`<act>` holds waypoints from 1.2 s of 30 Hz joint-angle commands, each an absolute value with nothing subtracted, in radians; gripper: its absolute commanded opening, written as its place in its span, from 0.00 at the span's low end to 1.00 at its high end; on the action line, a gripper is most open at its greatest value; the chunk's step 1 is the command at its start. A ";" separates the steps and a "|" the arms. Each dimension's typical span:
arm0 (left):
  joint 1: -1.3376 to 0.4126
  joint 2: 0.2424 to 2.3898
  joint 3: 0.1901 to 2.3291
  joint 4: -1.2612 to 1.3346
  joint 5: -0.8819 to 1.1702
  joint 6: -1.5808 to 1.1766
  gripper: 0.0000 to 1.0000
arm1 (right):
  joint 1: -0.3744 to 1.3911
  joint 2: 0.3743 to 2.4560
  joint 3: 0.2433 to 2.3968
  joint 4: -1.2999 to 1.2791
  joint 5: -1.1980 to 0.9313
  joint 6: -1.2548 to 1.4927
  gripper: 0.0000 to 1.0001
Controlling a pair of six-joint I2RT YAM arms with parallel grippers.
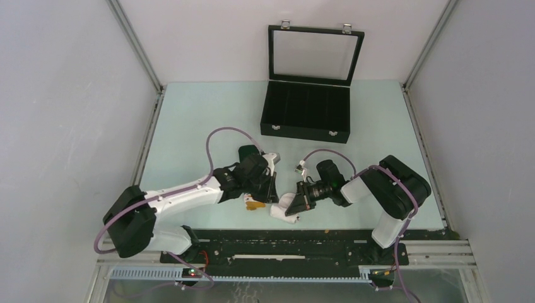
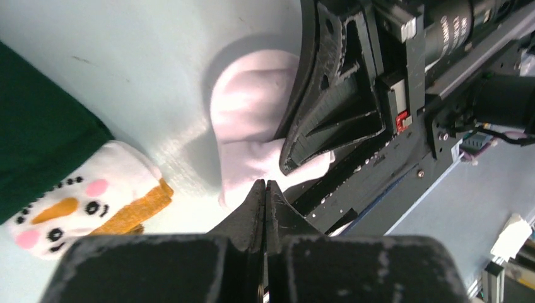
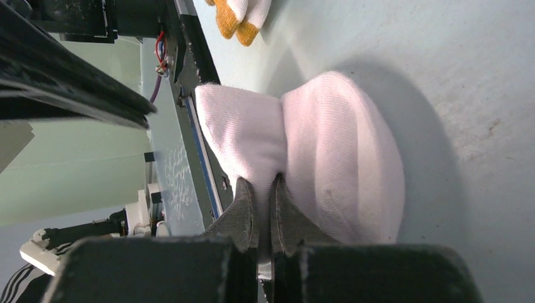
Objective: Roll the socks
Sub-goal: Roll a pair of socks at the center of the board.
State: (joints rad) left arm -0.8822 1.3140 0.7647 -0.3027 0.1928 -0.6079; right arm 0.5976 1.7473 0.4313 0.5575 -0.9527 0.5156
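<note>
The white sock (image 3: 334, 158) lies bunched near the table's front edge, and it also shows in the top view (image 1: 281, 210) and the left wrist view (image 2: 249, 113). No cuff stripes show. My right gripper (image 3: 265, 182) is shut on a fold of it, low at the table (image 1: 294, 203). The dark green sock (image 2: 38, 126) lies to its left, with a white snowman-face end and orange tip (image 2: 76, 205); most of it is hidden under my left arm in the top view. My left gripper (image 2: 265, 184) is shut and empty, its tips at the white sock's edge, between the two socks (image 1: 271, 192).
An open black case (image 1: 306, 113) with its glass lid (image 1: 315, 53) raised stands at the back of the table. The black front rail (image 1: 284, 237) runs just in front of the white sock. Enclosure walls stand left and right.
</note>
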 commanded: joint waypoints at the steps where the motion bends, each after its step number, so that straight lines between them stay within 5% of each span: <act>1: -0.913 1.362 0.770 -0.303 0.249 -0.577 0.00 | 0.601 1.818 0.400 0.417 -0.701 0.439 0.00; 24: -0.949 1.566 0.811 -0.276 0.246 -0.576 0.00 | 0.601 1.790 0.406 0.421 -0.733 0.445 0.01; 36: -0.960 1.598 0.796 -0.288 0.217 -0.578 0.00 | 0.601 1.654 0.486 0.388 -0.760 0.451 0.37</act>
